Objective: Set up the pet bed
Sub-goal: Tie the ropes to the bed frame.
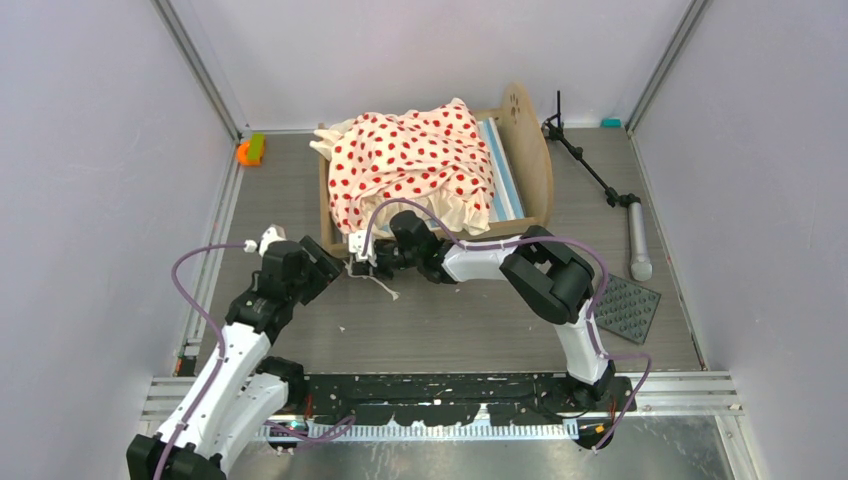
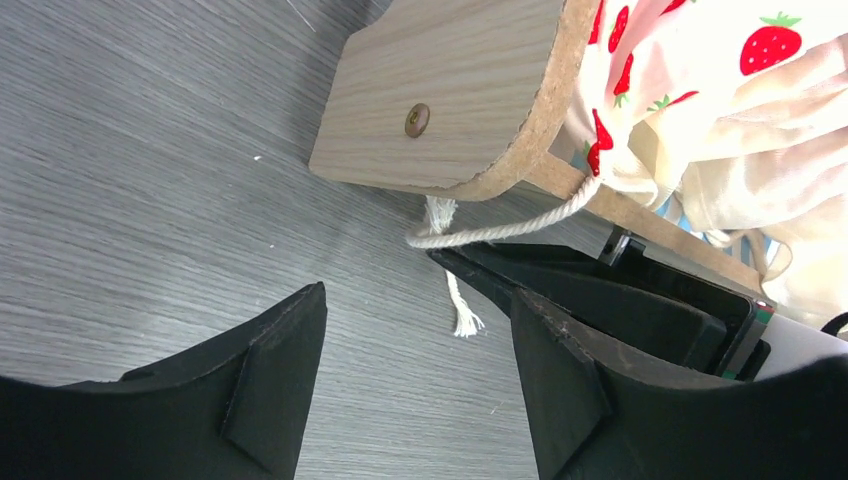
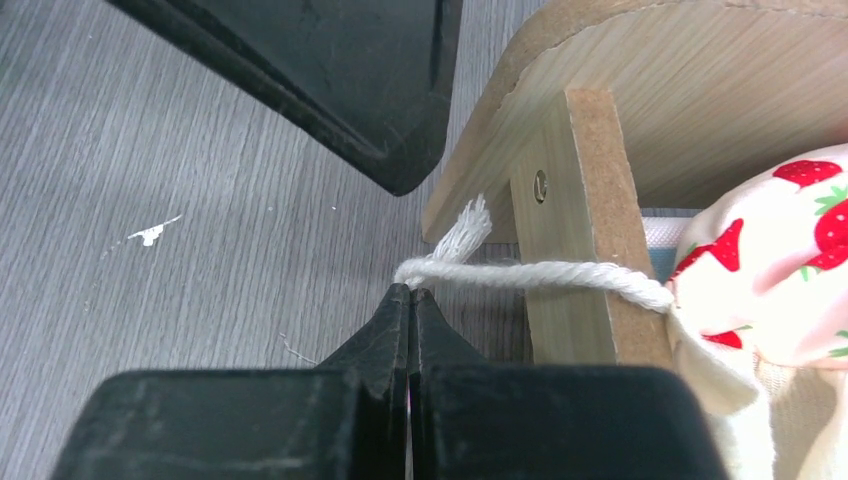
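The pet bed (image 1: 527, 135), a light-wood frame with a paw-print end board, stands at the back centre. Its striped mattress (image 1: 503, 175) shows under the heaped cream red-spotted bedding (image 1: 415, 160). My right gripper (image 1: 358, 263) is at the bed's front left corner. In the right wrist view it (image 3: 411, 292) is shut on a white cord (image 3: 530, 272) that runs from the bedding (image 3: 780, 260) round a wooden post (image 3: 580, 230). My left gripper (image 1: 333, 263) is open and empty beside it, just below the near end board (image 2: 450, 100). The cord (image 2: 500, 232) and its frayed end hang ahead of the left gripper (image 2: 420, 297).
An orange and green toy (image 1: 250, 150) lies at the back left. A black tripod stand (image 1: 600, 180) with a grey handle lies right of the bed. A dark studded mat (image 1: 625, 308) lies at the right. Grey walls close in both sides and the back.
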Action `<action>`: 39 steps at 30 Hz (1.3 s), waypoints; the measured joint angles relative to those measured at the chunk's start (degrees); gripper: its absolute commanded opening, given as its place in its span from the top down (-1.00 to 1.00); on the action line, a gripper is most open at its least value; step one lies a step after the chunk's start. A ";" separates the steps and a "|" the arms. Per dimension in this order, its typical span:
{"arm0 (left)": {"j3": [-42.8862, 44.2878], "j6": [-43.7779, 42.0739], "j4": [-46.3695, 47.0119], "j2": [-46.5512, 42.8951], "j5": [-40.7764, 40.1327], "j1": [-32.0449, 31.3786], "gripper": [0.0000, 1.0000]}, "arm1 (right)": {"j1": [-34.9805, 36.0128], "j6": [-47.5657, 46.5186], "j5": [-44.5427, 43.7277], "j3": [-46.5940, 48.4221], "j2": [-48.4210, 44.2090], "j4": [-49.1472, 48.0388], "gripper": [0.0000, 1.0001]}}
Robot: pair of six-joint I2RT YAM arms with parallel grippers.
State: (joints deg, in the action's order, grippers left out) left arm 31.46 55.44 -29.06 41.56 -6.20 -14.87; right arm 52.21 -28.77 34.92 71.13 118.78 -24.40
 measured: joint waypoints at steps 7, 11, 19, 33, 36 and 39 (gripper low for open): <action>-0.98 -0.09 1.62 0.61 1.38 0.00 -0.29 | 0.09 -1.38 0.20 0.00 0.00 0.02 0.99; -1.07 0.31 2.34 1.20 1.09 0.00 -0.22 | 0.11 -1.27 0.17 0.00 0.00 -0.11 1.00; -1.31 1.64 3.17 1.95 -1.51 0.02 -0.21 | 0.39 2.40 -1.90 0.00 0.00 -1.46 0.99; -2.05 2.54 7.67 7.96 -1.77 0.02 -0.03 | 0.98 8.15 -6.10 -0.42 0.00 -4.33 0.99; -2.05 2.67 7.89 8.17 -2.54 0.04 -0.07 | 0.96 7.61 -6.05 -1.14 -0.02 -5.31 1.00; -2.05 2.71 8.26 8.52 -3.08 0.35 -0.08 | 0.81 6.23 -5.84 -1.88 -0.02 -5.97 1.00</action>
State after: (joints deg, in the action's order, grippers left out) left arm 29.41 58.15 -20.80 50.09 -9.28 -14.52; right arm 53.01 -22.55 29.08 69.25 118.76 -30.37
